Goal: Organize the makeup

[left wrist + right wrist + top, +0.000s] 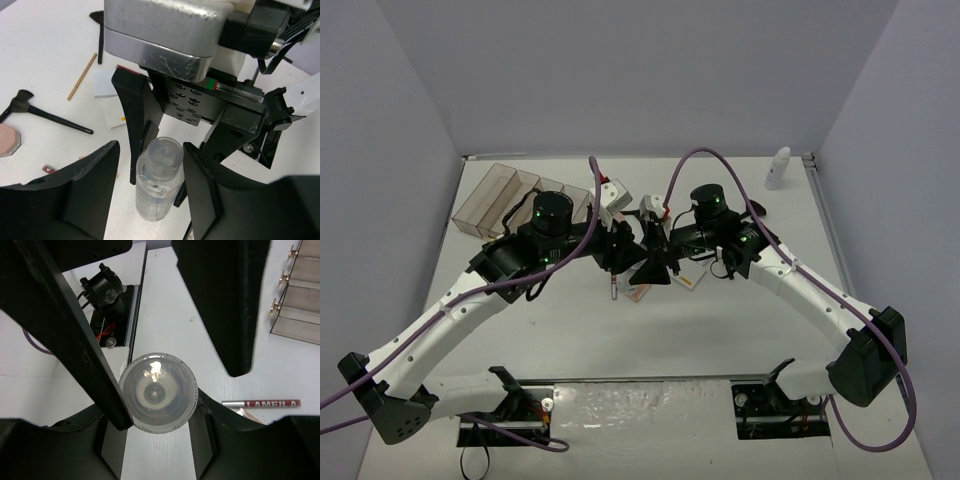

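A small clear bottle (159, 186) with a round clear cap sits between both grippers, above the white table (740, 330). My right gripper (155, 412) is shut on the bottle (157, 392), with its pads against both sides. Its thin black fingers (135, 115) show in the left wrist view. My left gripper (151, 149) is open around the same bottle. One of its fingers (205, 195) is close to the bottle and the other stands apart. In the top view the two grippers (625, 250) (652, 262) meet at mid-table and hide the bottle.
On the table lie black brushes (47, 115), a thin wooden pencil (82, 76), white pads (106, 82), a pink compact (7, 141) and a red pencil (260, 403). The clear organizer tray (515, 198) stands at the back left. A white bottle (777, 168) stands at the back right.
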Tool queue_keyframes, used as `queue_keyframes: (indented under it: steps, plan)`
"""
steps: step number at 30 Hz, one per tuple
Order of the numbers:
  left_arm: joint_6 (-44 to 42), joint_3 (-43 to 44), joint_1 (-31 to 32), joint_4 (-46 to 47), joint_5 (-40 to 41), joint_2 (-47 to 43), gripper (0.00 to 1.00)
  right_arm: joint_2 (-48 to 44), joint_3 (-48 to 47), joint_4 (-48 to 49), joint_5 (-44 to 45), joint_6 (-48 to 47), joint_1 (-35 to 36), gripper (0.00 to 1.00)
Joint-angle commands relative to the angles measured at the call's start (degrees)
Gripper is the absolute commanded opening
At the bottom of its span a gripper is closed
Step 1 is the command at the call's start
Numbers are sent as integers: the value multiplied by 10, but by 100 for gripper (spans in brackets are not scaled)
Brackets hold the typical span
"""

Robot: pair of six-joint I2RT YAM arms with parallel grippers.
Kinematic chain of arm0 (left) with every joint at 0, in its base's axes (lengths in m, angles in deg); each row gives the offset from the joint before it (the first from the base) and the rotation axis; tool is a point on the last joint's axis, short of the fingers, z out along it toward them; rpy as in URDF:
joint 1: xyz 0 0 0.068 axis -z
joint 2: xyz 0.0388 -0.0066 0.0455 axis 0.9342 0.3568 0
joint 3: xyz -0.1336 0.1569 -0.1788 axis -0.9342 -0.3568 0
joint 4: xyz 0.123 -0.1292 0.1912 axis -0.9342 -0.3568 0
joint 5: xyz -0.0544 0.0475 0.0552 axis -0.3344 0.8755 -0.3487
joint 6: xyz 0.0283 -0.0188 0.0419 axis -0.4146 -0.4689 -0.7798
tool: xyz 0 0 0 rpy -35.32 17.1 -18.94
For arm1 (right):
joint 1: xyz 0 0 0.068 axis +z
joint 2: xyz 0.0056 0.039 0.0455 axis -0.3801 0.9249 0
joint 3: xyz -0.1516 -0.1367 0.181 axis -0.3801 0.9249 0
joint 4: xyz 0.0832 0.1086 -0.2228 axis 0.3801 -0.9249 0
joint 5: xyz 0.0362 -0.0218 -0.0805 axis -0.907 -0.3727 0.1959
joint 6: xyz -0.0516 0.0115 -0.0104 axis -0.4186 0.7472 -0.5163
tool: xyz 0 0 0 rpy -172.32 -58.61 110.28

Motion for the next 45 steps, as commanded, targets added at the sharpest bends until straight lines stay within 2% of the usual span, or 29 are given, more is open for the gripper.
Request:
queue_keyframes:
  steps: [1, 3, 12, 15, 17, 21, 24, 26, 27, 29, 32, 34, 36, 42, 45]
  plan:
    - [-8, 30, 9, 14, 1, 3, 46, -26, -24, -4, 2, -33, 5, 0]
    - [-8, 29, 11, 12, -1, 5, 42, -28, -24, -7, 9, -38, 4, 0]
    - [5, 0, 28, 36, -15, 14, 39, -26, -26, -14, 10, -47, 4, 0]
    - [16, -6, 32, 58, -27, 19, 27, -28, -27, -13, 11, -48, 5, 0]
    - [20, -8, 35, 62, -36, 24, 23, -29, -28, -14, 13, -49, 4, 0]
    - [22, -10, 43, 66, -38, 32, 4, -34, -27, -12, 25, -49, 4, 0]
    - [24, -19, 44, 76, -36, 30, 0, -36, -26, -12, 33, -48, 3, 0]
    - [24, -32, 44, 91, -17, 16, 0, -38, -22, -12, 51, -45, 4, 8]
    - [24, -39, 44, 97, -10, 8, 0, -38, -18, -12, 61, -45, 4, 18]
    - [22, -51, 44, 106, 24, -6, 0, -40, -12, -13, 78, -44, 4, 46]
    - [13, -62, 43, 104, 74, -25, 0, -43, -2, -12, 102, -42, 3, 79]
    - [9, -69, 42, 107, 116, -40, 0, -45, 6, -12, 130, -40, 2, 93]
    - [7, -80, 40, 108, 143, -51, 0, -46, 10, -16, 152, -39, 2, 100]
    - [-6, -101, 13, 108, 244, -74, 0, -57, 32, -21, 235, -17, -5, 100]
    - [-5, -103, -42, 112, 309, -73, 0, -78, 59, -21, 307, 8, -7, 100]
